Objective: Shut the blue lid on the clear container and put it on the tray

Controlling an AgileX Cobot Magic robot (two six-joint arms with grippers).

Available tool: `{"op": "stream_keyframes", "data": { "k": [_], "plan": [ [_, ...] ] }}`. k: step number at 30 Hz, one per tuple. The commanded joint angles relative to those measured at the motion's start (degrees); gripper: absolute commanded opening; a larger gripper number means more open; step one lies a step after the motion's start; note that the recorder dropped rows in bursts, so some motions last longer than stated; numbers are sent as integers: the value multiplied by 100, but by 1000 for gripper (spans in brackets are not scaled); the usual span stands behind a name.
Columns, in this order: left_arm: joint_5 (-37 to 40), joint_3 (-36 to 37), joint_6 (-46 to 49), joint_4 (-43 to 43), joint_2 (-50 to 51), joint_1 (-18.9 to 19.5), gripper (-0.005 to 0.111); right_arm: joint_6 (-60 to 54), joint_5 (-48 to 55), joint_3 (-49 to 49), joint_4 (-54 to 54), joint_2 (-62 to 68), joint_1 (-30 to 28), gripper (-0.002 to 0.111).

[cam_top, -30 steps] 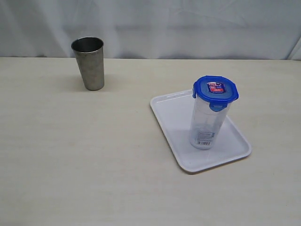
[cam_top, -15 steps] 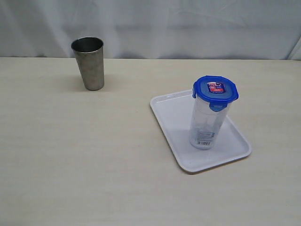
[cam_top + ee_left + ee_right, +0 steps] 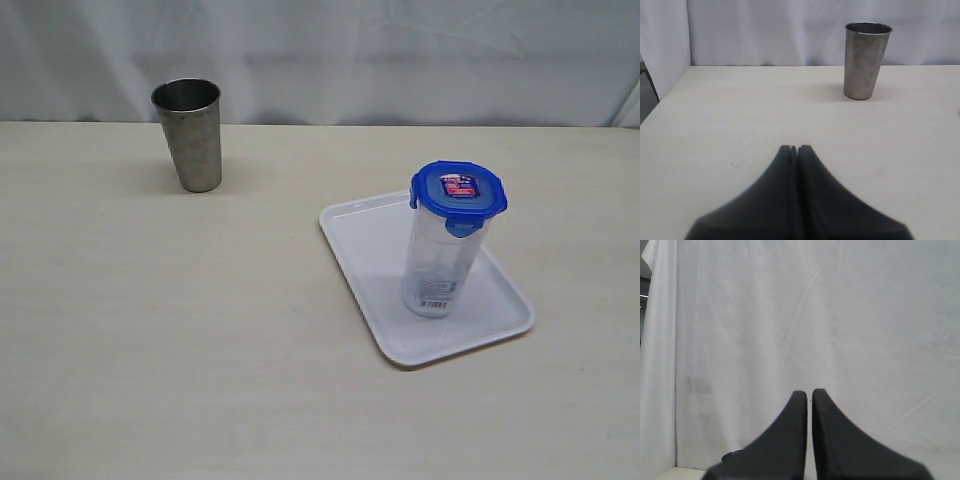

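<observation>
I find the clear container upright on the tray, blue lid seated on top, at four o'clock from the steel tumbler. My left gripper and right gripper are both closed, gripping nothing.

blue lid; clear container; white tray; grey tumbler

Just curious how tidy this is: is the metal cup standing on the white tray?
No, the metal cup stands on the bare table, well apart from the tray, which carries only the lidded clear container.
</observation>
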Motion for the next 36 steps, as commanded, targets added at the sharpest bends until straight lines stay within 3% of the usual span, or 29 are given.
{"op": "stream_keyframes", "data": {
  "k": [1,5,10,16,27,36],
  "plan": [
    [-31,19,17,-19,-17,7,0,-29,7,100,-182,-14,-3,4],
    [-31,19,17,-19,-17,7,0,833,-454,561,-1224,-14,-3,4],
    [-31,19,17,-19,-17,7,0,2759,-2012,1562,-3102,-14,-3,4],
    [-31,19,17,-19,-17,7,0,2439,-2361,2462,-3294,-14,-78,4],
    [-31,19,27,-9,-17,7,0,2895,513,2462,-4191,-14,-831,4],
    [-31,19,27,-9,-17,7,0,2959,500,2462,-4239,-14,-880,4]
  ]
}}
